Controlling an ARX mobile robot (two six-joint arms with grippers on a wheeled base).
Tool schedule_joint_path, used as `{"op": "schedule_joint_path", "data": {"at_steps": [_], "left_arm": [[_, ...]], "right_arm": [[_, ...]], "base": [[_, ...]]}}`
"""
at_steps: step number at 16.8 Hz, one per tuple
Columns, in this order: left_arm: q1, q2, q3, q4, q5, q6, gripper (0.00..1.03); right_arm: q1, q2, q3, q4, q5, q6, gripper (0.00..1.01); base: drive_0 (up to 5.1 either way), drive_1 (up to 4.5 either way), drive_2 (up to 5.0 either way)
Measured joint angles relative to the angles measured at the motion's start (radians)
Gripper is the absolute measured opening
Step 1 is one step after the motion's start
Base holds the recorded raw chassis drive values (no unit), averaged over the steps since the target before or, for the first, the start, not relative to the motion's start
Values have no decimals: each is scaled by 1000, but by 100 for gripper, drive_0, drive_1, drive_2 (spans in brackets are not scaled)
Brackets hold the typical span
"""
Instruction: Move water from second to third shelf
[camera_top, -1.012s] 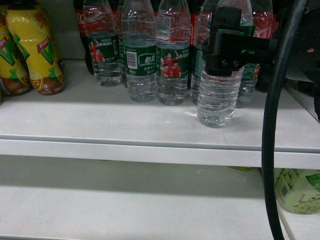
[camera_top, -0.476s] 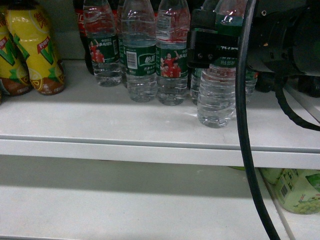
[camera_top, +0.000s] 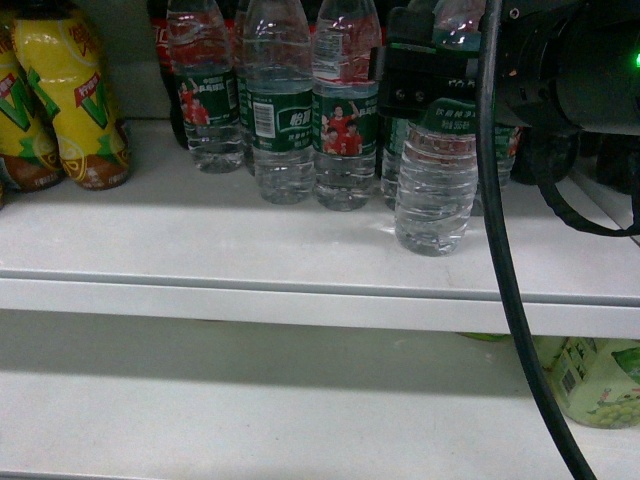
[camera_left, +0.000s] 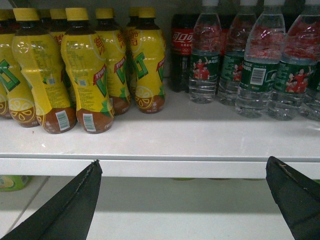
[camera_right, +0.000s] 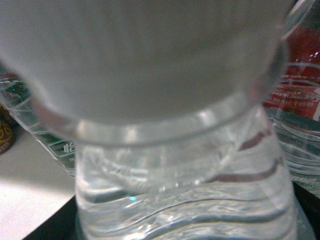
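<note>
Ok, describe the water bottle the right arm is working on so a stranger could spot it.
On the upper white shelf, find the row of green-labelled water bottles. The water bottle is at the right end, set forward of the row. It alone has the black right gripper around its upper body.

Right gripper (camera_top: 432, 95) hides the water (camera_top: 433, 190) label — its grip unclear.

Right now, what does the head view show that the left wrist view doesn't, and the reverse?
Only the head view shows the right gripper around the front water bottle, and a pale green bottle on the lower shelf. Only the left wrist view shows the left gripper, open and off the shelf, and the yellow juice bottles' caps. Both show the shelf edge, juice, cola and the water row.
</note>
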Motion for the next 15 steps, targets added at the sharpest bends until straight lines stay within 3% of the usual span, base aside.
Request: {"op": "schedule_joint_path", "data": {"at_steps": [3,5,11,13,15], "left_arm": [[0,0,0,0,0,0,98],[0,0,0,0,0,0,98],[0,0,0,0,0,0,98],[0,0,0,0,0,0,98],[0,0,0,0,0,0,98]], "right_arm": [[1,7,0,0,5,-1,59],[1,7,0,0,8,-4,47],[3,-101,-103,-16,-16,-3,45],[8,-199,-190,-47,-26,-5,45],[13,-455,-375,-124,-26,-24,45]], "base": [[0,0,0],[0,0,0],[0,0,0],[0,0,0],[0,0,0]]}}
